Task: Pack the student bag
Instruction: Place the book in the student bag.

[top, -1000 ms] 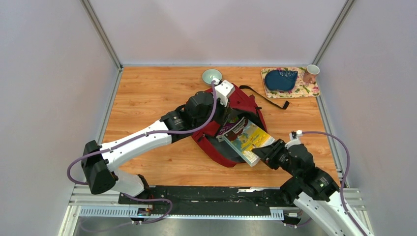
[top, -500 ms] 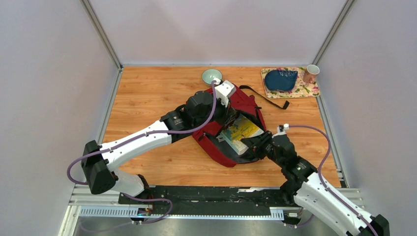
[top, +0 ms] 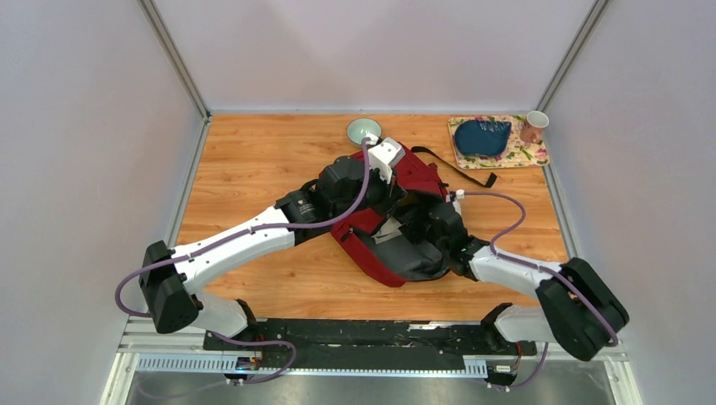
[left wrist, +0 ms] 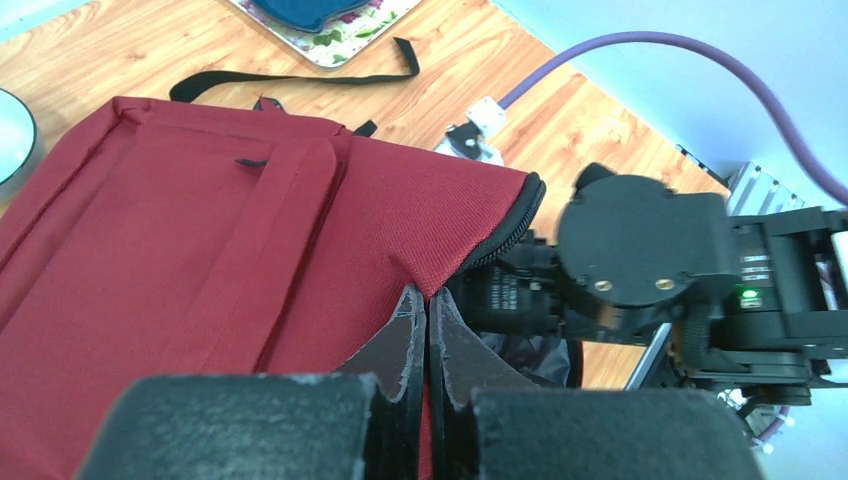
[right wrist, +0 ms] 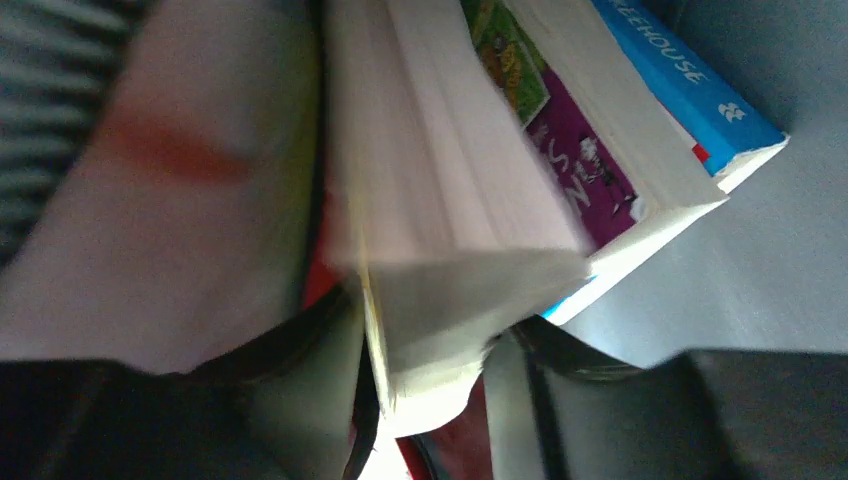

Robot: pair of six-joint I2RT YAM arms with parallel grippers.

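Observation:
The student bag (top: 371, 257), dark red with grey lining, lies mid-table with its mouth facing right. My left gripper (left wrist: 427, 295) is shut on the red fabric at the mouth's zipper edge and holds it lifted; in the top view the left gripper (top: 390, 181) is hidden under its wrist. My right gripper (top: 420, 221) reaches deep inside the bag (left wrist: 200, 250). In the right wrist view the right gripper (right wrist: 440, 340) is opening around a thick book (right wrist: 450, 180) with a yellow cover edge, which rests against a purple-covered book (right wrist: 590, 170) and a blue book (right wrist: 680, 70) on the grey lining.
A green bowl (top: 364, 130) sits just behind the bag. At the back right lies a floral mat (top: 528, 156) with a dark blue pouch (top: 481, 137) and a cup (top: 534, 126). A black strap (top: 460, 169) trails from the bag toward the mat.
My right arm has pushed the book leftward from the bag's mouth into the bag, so it no longer shows from above. The left arm has held still.

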